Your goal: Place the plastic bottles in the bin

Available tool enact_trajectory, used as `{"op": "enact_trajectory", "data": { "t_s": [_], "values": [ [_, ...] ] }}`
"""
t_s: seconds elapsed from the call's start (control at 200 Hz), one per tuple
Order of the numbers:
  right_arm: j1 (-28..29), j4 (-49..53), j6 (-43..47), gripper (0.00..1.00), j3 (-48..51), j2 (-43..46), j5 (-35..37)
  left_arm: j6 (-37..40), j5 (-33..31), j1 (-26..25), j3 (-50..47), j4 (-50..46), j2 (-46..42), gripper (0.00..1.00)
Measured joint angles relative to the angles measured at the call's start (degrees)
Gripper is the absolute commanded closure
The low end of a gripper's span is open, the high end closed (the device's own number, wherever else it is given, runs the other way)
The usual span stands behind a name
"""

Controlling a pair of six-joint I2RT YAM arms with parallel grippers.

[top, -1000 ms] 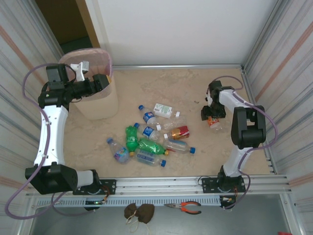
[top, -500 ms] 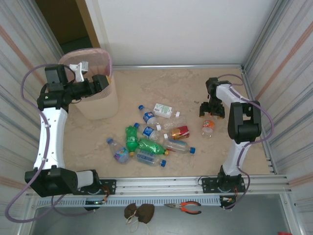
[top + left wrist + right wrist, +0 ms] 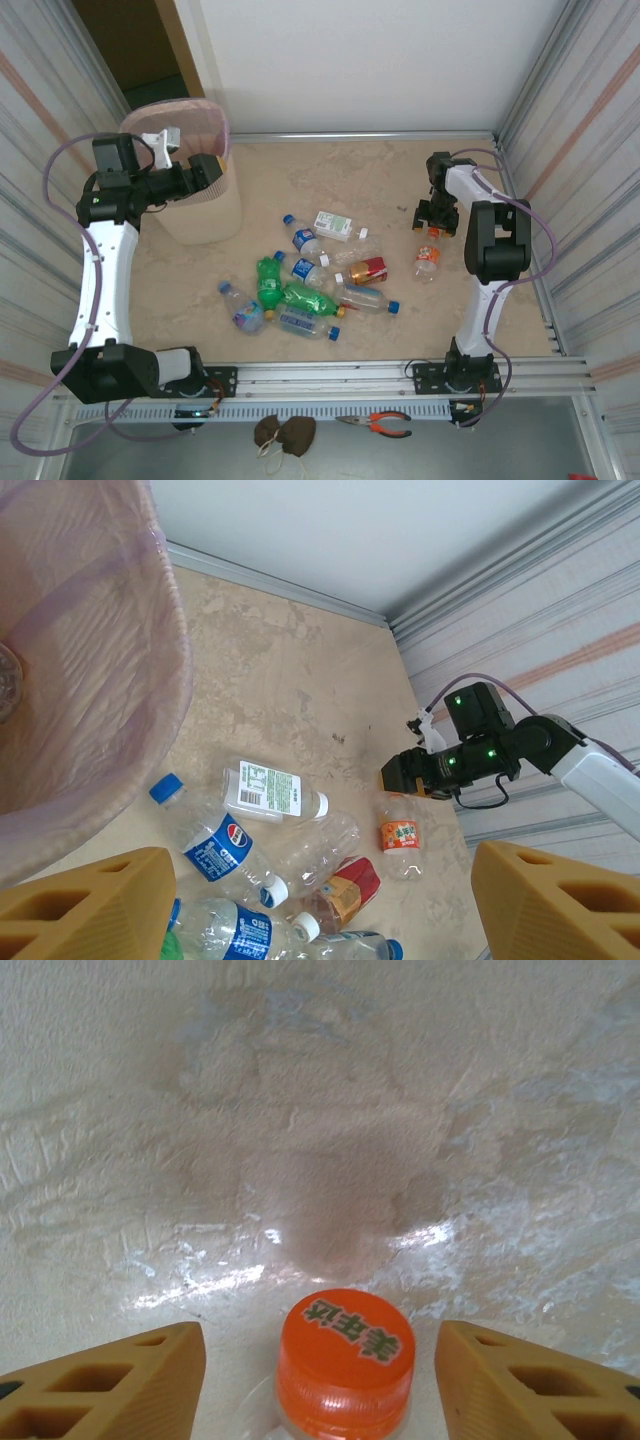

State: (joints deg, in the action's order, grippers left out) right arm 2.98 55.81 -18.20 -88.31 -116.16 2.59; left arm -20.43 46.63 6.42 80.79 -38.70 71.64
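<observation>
Right gripper (image 3: pixel 320 1365) released, straddling an orange cap (image 3: pixel 345 1345); from the left wrist view we see the orange-labelled bottle (image 3: pixel 400 838) lying flat. Left gripper (image 3: pixel 320 905) released.

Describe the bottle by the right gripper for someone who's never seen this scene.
Go to the table's right side, away from the central pile of bottles. One small bottle lies alone there, by the right gripper. It has an orange cap and orange label.

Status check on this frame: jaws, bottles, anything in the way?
Left gripper open, empty, by the bin. Right gripper open, jaws either side of the orange-capped bottle, not gripping. Other bottles lie mid-table; nothing blocking.
</observation>
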Motion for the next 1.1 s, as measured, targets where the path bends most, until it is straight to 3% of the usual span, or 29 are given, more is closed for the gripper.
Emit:
{"op": "enact_trajectory", "data": {
  "t_s": [0.616,0.872,1.102],
  "values": [
    [-0.39,-1.84,-0.87,0.73,0.02,-1.90,-1.31,-0.17,-0.17,0.00,-1.11,0.04,-0.52,0.23],
    [-0.37,-1.84,-0.87,0.76,0.04,1.81,-1.33,-0.46,-0.20,-0.52,-2.05,1.64,-1.38,0.23],
    [-0.11,-3.19,-0.96,0.77,0.37,12.09,-4.22,-0.44,-0.76,-6.12,-3.48,5.18,-1.95,0.22]
  ]
}}
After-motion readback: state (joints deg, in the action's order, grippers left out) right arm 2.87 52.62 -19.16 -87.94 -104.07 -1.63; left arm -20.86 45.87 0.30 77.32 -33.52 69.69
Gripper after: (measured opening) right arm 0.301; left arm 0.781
